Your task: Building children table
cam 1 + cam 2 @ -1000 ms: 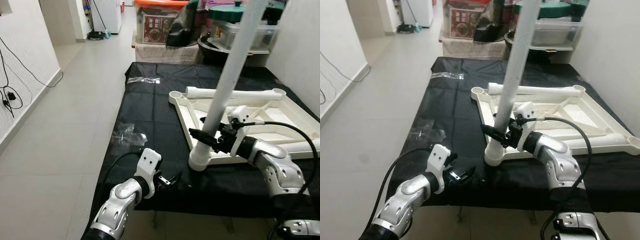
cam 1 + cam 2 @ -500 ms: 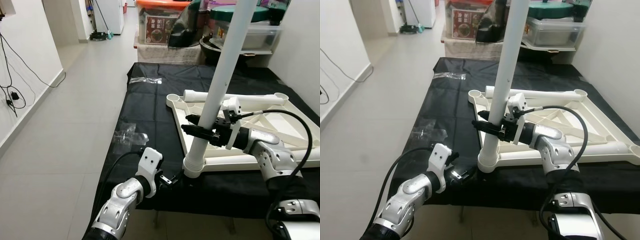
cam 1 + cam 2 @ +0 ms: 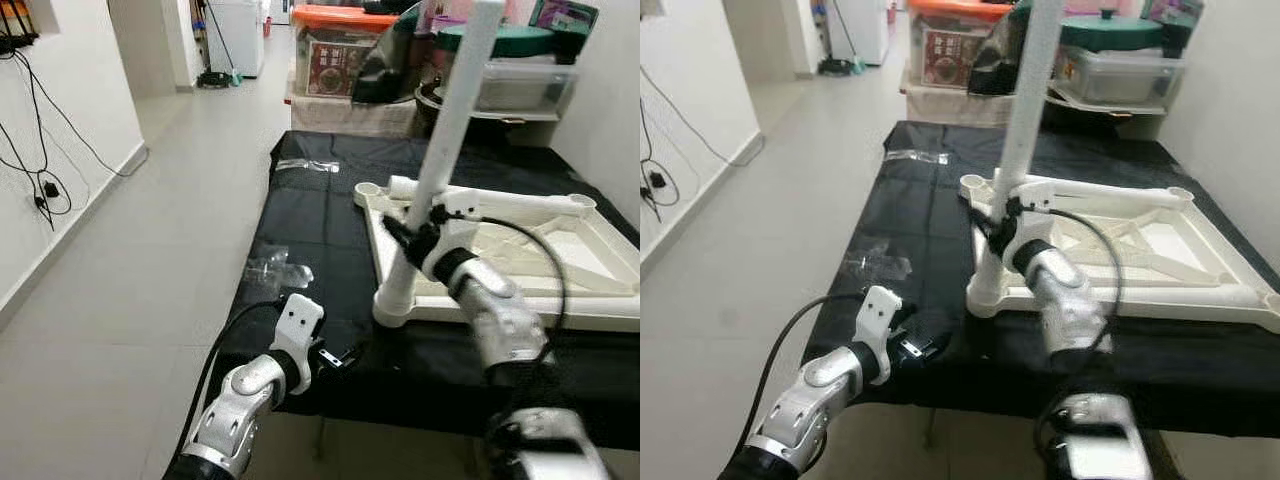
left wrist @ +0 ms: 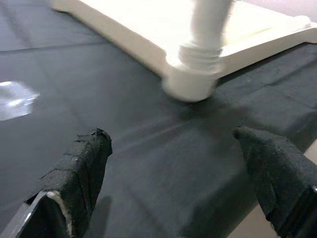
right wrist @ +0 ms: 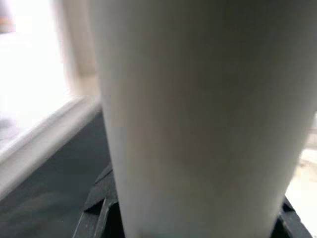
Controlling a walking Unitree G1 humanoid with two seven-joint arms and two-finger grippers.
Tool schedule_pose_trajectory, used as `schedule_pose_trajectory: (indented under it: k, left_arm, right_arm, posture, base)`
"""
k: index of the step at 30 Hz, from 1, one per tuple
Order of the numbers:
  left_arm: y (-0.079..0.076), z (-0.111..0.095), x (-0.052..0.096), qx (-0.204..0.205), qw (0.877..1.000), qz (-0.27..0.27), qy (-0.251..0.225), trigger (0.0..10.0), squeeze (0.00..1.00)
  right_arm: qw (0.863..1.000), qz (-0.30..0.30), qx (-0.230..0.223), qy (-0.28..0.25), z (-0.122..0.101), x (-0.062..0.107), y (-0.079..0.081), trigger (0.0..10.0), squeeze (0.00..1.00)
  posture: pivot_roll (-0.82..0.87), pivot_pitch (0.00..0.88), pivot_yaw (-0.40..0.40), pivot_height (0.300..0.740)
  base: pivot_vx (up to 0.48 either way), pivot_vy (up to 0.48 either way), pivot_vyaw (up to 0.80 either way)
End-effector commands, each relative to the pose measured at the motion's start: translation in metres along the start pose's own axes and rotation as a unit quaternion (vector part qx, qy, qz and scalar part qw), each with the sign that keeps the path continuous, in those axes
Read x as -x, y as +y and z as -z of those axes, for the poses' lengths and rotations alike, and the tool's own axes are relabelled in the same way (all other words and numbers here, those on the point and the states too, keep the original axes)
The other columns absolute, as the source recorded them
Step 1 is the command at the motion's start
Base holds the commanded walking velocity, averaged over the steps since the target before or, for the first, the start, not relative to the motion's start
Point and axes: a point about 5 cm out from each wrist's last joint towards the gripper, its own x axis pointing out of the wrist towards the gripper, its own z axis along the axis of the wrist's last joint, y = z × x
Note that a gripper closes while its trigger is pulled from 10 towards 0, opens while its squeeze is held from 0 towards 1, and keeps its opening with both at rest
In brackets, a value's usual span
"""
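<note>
Table leg point(image 3: 447, 145), clenched by right gripper point(image 3: 418, 232), leaned in corner socket point(image 3: 398, 301); could jam; left gripper point(image 4: 178, 168) hung open.

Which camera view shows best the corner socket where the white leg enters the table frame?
The left wrist view: the corner socket is close and unobstructed. Both eye views show it smaller, below the right gripper; in the right wrist view the white leg is close up.

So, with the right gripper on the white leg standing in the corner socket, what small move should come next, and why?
Probably keep turning or pressing the leg down into the corner socket. The right gripper is shut on it low on the shaft, and the leg leans instead of standing straight over the upturned tabletop. The left gripper hangs open over the black cloth.
</note>
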Motion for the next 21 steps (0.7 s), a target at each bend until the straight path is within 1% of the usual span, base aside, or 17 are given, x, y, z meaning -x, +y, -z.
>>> schedule_pose_trajectory:
  k: [1, 3, 4, 6, 7, 8, 9, 10, 12, 13, 14, 15, 16, 18, 19, 20, 21]
  left_arm:
    - [0.003, 0.004, 0.0, -0.001, 1.0, -0.003, 0.009, 10.0, 0.0]
    - [0.003, 0.004, 0.0, -0.002, 1.0, -0.005, 0.01, 10.0, 0.0]
    - [0.003, 0.004, 0.0, -0.002, 1.0, -0.005, 0.01, 10.0, 0.0]
    - [0.003, 0.004, 0.0, -0.003, 1.0, -0.006, 0.009, 10.0, 0.0]
    - [0.004, 0.004, 0.001, -0.003, 1.0, -0.007, 0.01, 10.0, 0.0]
    - [0.004, 0.004, 0.001, -0.003, 1.0, -0.007, 0.01, 10.0, 0.0]
    - [0.004, 0.004, 0.001, -0.003, 1.0, -0.007, 0.01, 10.0, 0.0]
    - [0.004, 0.004, 0.001, -0.003, 1.0, -0.008, 0.01, 10.0, 0.0]
    - [0.004, 0.004, 0.001, -0.004, 1.0, -0.008, 0.01, 10.0, 0.0]
    - [0.004, 0.004, 0.001, -0.003, 1.0, -0.008, 0.01, 10.0, 0.0]
    - [0.004, 0.004, 0.001, -0.003, 1.0, -0.008, 0.01, 10.0, 0.0]
    - [0.004, 0.004, 0.001, -0.003, 1.0, -0.008, 0.01, 10.0, 0.0]
    - [0.004, 0.004, 0.001, -0.003, 1.0, -0.008, 0.01, 10.0, 0.0]
    - [0.005, 0.004, 0.001, -0.003, 1.0, -0.007, 0.011, 10.0, 0.0]
    - [0.005, 0.004, 0.001, -0.003, 1.0, -0.007, 0.011, 10.0, 0.0]
    - [0.005, 0.004, 0.001, -0.004, 1.0, -0.007, 0.011, 10.0, 0.0]
    - [0.005, 0.004, 0.001, -0.004, 1.0, -0.007, 0.011, 10.0, 0.0]
  right_arm:
    - [0.991, 0.132, -0.007, 0.019, 0.009, 0.011, -0.035, 0.0, 0.0]
    - [0.982, 0.186, -0.041, 0.018, 0.012, 0.018, -0.032, 0.0, 0.0]
    - [0.982, 0.186, -0.041, 0.018, 0.012, 0.018, -0.032, 0.0, 0.0]
    - [0.972, 0.229, -0.06, 0.014, 0.013, 0.022, -0.025, 0.0, 0.0]
    - [0.968, 0.239, -0.071, 0.012, 0.012, 0.022, -0.02, 0.0, 0.0]
    - [0.968, 0.239, -0.071, 0.012, 0.012, 0.022, -0.02, 0.0, 0.0]
    - [0.969, 0.237, -0.071, 0.007, 0.011, 0.02, -0.015, 0.0, 0.0]
    - [0.972, 0.223, -0.078, 0.005, 0.01, 0.017, -0.009, 2.7, 0.0]
    - [0.974, 0.212, -0.082, 0.005, 0.01, 0.016, -0.006, 2.7, 0.0]
    - [0.979, 0.191, -0.076, -0.002, 0.008, 0.014, 0.0, 10.0, 0.64]
    - [0.981, 0.178, -0.073, -0.007, 0.007, 0.014, 0.003, 10.0, 0.64]
    - [0.984, 0.167, -0.066, -0.015, 0.006, 0.014, 0.006, 10.0, 1.0]
    - [0.984, 0.167, -0.066, -0.015, 0.006, 0.014, 0.006, 10.0, 1.0]
    - [0.988, 0.135, -0.063, -0.033, 0.004, 0.012, 0.008, 10.0, 1.0]
    - [0.991, 0.103, -0.075, -0.045, 0.003, 0.011, 0.008, 10.0, 0.0]
    - [0.993, 0.068, -0.08, -0.053, 0.002, 0.011, 0.008, 10.0, 0.0]
    - [0.993, 0.068, -0.08, -0.053, 0.002, 0.011, 0.008, 10.0, 0.0]
  posture:
    - [0.02, 0.0, -0.028, 0.74]
    - [0.02, 0.0, -0.03, 0.74]
    - [0.02, 0.0, -0.03, 0.74]
    - [0.02, 0.0, -0.03, 0.74]
    - [0.02, 0.0, -0.03, 0.74]
    - [0.02, 0.0, -0.03, 0.74]
    - [0.02, 0.0, -0.03, 0.74]
    - [0.02, 0.0, -0.03, 0.74]
    - [0.02, 0.0, -0.03, 0.74]
    - [0.02, 0.0, -0.03, 0.74]
    - [0.02, 0.0, -0.03, 0.74]
    - [0.02, 0.0, -0.03, 0.74]
    - [0.02, 0.0, -0.03, 0.74]
    - [0.04, 0.0, -0.038, 0.74]
    - [0.04, 0.0, -0.034, 0.74]
    - [0.04, 0.0, -0.034, 0.74]
    - [0.04, 0.0, -0.034, 0.74]
  base:
    - [0.0, 0.0, 0.0]
    - [0.0, 0.0, 0.0]
    - [0.0, 0.0, 0.0]
    - [0.0, 0.0, 0.0]
    - [0.0, 0.0, 0.0]
    - [0.0, 0.0, 0.0]
    - [0.0, 0.0, 0.0]
    - [0.0, 0.0, 0.0]
    - [0.0, 0.0, 0.0]
    - [0.0, 0.0, 0.0]
    - [0.0, 0.0, 0.0]
    - [0.0, 0.0, 0.0]
    - [0.0, 0.0, 0.0]
    - [0.0, 0.0, 0.0]
    - [0.0, 0.0, 0.0]
    - [0.0, 0.0, 0.0]
    - [0.0, 0.0, 0.0]
